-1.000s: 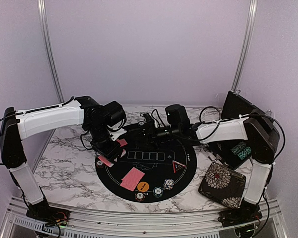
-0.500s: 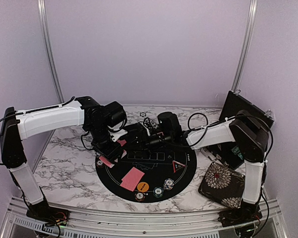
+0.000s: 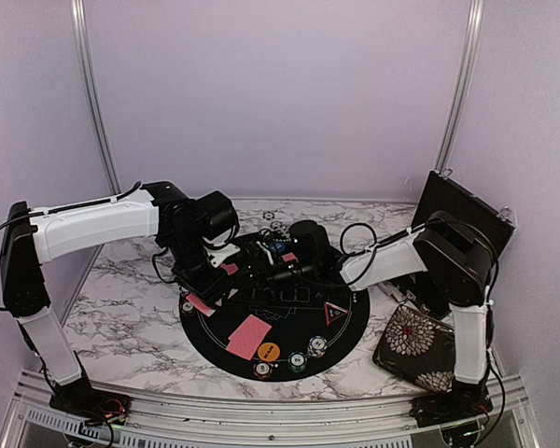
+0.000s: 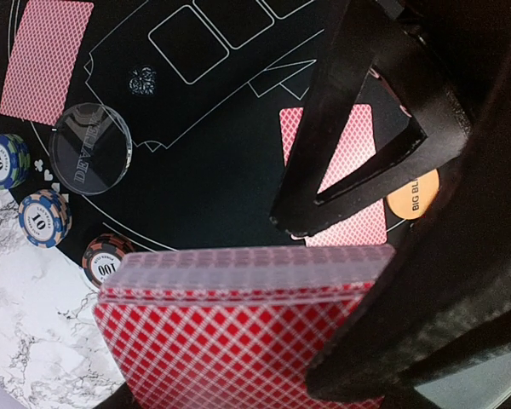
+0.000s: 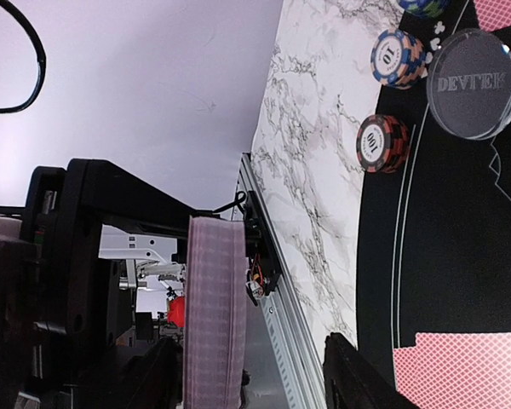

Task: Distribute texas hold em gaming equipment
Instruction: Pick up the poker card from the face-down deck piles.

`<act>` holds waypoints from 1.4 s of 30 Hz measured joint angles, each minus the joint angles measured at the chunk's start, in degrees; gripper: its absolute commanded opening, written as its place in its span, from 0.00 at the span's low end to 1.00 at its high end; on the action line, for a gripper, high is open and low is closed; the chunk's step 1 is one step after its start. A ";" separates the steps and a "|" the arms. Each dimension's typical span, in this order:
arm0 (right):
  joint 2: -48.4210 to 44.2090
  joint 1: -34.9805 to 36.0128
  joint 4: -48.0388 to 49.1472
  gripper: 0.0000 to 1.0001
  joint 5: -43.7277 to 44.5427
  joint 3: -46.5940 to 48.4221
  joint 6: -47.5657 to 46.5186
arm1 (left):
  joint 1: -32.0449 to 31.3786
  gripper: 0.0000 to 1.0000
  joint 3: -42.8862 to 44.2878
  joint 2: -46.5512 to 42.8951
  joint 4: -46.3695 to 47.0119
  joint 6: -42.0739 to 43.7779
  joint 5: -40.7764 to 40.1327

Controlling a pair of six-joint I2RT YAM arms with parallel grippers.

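Note:
My left gripper (image 3: 210, 291) is shut on a deck of pink-red-backed cards (image 4: 230, 341), held on edge over the left side of the round black mat (image 3: 350, 327). My right gripper (image 5: 251, 358) reaches across from the right and stands open around that deck (image 5: 213, 315). The deck lies close to one finger, with a gap to the other. A clear dealer button (image 4: 92, 159) and striped chips (image 4: 44, 217) sit by the mat's near edge. Dealt cards (image 3: 250, 336), an orange button (image 3: 269, 352), more chips (image 3: 297, 359) and a red-edged triangle (image 3: 333, 313) lie on the mat.
A floral pouch (image 3: 415, 347) lies at the front right on the marble table (image 3: 121, 317). A black case (image 3: 453, 219) stands open behind the pouch. More chips (image 3: 269, 224) sit at the mat's far edge. A metal rail (image 3: 261, 411) runs along the near edge.
The right arm has swung left across the mat until its fingers straddle the deck, and its jaws have narrowed slightly. The left arm and deck have stayed still.

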 measured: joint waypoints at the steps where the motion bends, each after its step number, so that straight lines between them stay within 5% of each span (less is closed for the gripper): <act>1: 0.24 0.09 0.33 0.55 -0.04 0.00 0.13 | 0.00 0.44 0.00 0.00 0.00 0.00 0.00; 42: -1.57 -1.79 -4.96 0.43 2.75 0.61 -4.79 | 0.00 0.44 0.00 0.00 0.02 0.02 -0.07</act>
